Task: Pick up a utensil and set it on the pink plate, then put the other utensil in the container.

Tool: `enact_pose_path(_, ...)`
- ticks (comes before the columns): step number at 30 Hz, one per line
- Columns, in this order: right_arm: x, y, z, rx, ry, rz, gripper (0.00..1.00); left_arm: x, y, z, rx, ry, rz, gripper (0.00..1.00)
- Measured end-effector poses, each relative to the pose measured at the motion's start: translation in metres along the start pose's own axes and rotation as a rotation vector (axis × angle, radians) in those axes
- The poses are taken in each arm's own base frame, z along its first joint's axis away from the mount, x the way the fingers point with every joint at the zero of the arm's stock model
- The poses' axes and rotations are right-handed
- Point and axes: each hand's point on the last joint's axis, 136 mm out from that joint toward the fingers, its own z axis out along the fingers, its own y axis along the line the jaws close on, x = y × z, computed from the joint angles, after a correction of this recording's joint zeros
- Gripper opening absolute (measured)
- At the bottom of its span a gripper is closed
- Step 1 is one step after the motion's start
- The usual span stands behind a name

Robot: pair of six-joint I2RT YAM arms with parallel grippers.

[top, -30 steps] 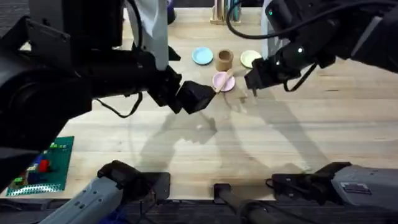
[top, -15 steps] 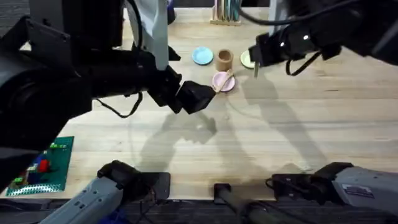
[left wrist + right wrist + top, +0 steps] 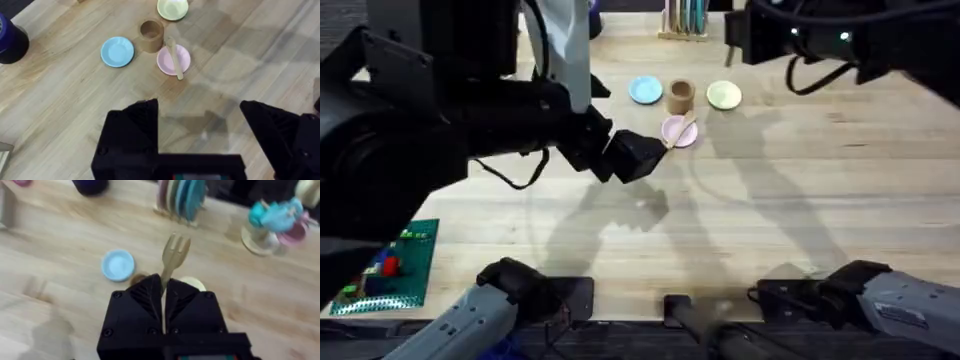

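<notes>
The wooden spoon (image 3: 175, 57) lies across the small pink plate (image 3: 165, 62), its handle sticking out over the rim; the same spoon (image 3: 682, 128) and pink plate (image 3: 672, 134) sit mid-table. Just behind stands the brown cup (image 3: 681, 95) (image 3: 151, 35). My left gripper (image 3: 200, 125) (image 3: 635, 155) hovers open and empty on the near side of the plate. High at the back right, my right gripper (image 3: 164, 287) (image 3: 735, 40) is shut on the wooden fork (image 3: 174, 255), prongs pointing away from the fingers.
A light blue plate (image 3: 645, 90) and a pale yellow plate (image 3: 724, 95) flank the cup. A rack of plates (image 3: 182, 197) and a teal-and-pink toy (image 3: 280, 217) stand at the table's back. A green board (image 3: 390, 265) lies near left.
My right gripper has risen with the fork from beside the pink plate and swung toward the back of the table. The left arm, spoon and plates have stayed put.
</notes>
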Motion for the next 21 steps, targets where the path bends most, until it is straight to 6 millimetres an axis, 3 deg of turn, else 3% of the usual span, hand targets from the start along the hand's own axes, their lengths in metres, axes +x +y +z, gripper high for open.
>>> enact_pose_path(2, -0.003, 0.009, 0.002, -0.019, -0.046, -0.003, 0.031, 0.0, 0.0, 0.0, 0.0, 0.0, 0.0, 0.994)
enact_pose_path(6, 0.017, 0.024, 0.01, -0.054, -0.076, -0.019, 0.031, 0.0, 0.0, 0.0, 0.0, 0.0, 0.0, 0.993)
enact_pose_path(10, 0.033, 0.026, 0.019, -0.058, -0.091, -0.02, 0.031, 0.0, 0.0, 0.0, 0.0, 0.0, 0.0, 0.993)
enact_pose_path(17, 0.022, 0.023, 0.034, -0.043, -0.19, -0.072, 0.031, 0.0, 0.0, 0.0, 0.0, 0.0, 0.0, 0.994)
enact_pose_path(21, 0.029, 0.026, 0.052, -0.032, -0.177, -0.185, 0.031, 0.0, 0.0, 0.0, 0.0, 0.0, 0.0, 0.994)
